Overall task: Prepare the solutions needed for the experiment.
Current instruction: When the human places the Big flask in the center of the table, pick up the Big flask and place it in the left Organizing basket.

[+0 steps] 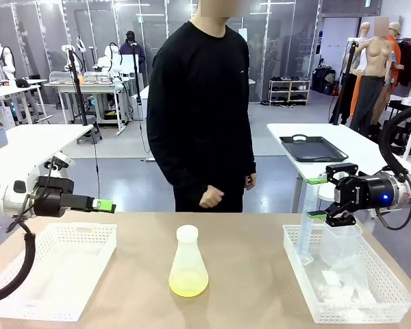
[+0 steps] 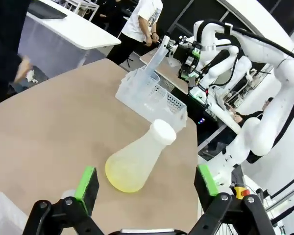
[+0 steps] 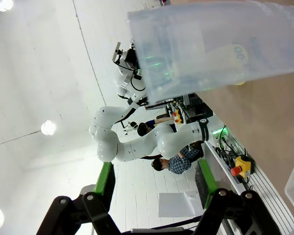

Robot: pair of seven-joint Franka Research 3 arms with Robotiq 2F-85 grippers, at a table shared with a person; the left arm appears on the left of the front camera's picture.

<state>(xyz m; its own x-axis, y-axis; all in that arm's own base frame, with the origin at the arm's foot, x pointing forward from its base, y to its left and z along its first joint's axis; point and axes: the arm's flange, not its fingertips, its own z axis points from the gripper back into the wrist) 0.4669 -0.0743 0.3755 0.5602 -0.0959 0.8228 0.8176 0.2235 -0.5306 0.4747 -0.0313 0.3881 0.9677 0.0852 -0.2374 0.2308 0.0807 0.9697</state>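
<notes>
Pale yellow-green solution (image 1: 188, 283) lies shallow in the flask (image 1: 188, 248), mid-table (image 1: 253, 267). The left end effector (image 1: 104, 204) and right end effector (image 1: 316, 197) are both spread, pinching nothing. The right, beside the beaker (image 1: 341, 247), should likely close squarely on the wall and lift upright.

Tan table with two baskets and a flask

The flat light-brown tabletop (image 1: 260, 274) carries a white plastic lattice basket (image 1: 104, 264) near its left edge. A frosted white conical flask (image 1: 188, 257) stands upright at the middle, a little pale yellow-green liquid (image 1: 188, 284) in its base. A second white lattice basket (image 1: 359, 312) sits near the right edge, and all three are well apart.
</notes>
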